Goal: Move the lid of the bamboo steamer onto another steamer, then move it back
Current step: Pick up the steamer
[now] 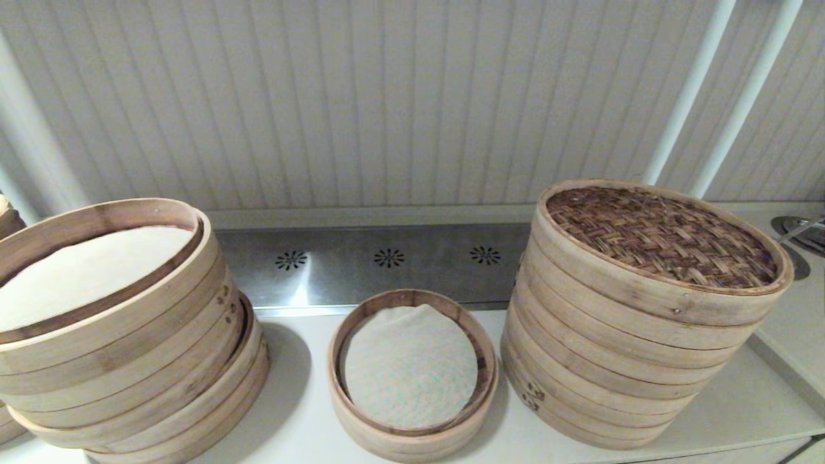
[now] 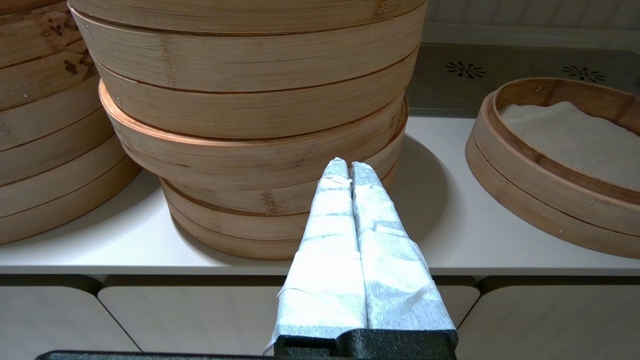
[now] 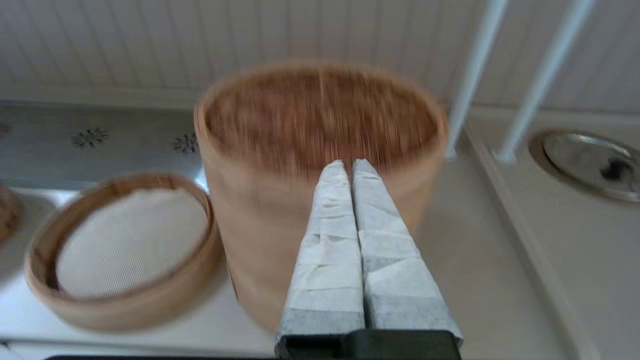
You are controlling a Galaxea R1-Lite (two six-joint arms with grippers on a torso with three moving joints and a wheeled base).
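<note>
On the table [image 1: 303, 419] there were three tall steamer stacks [image 1: 116, 335] [image 1: 631, 348], one low steamer [image 1: 412, 374], and one woven lid [image 1: 664, 235]. Two white pipes [image 1: 689, 90] [image 1: 747, 96] stood behind.

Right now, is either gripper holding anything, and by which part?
Nothing is held. The left gripper and right gripper are both shut on nothing; the bamboo steamer lid sits untouched on its stack.
</note>
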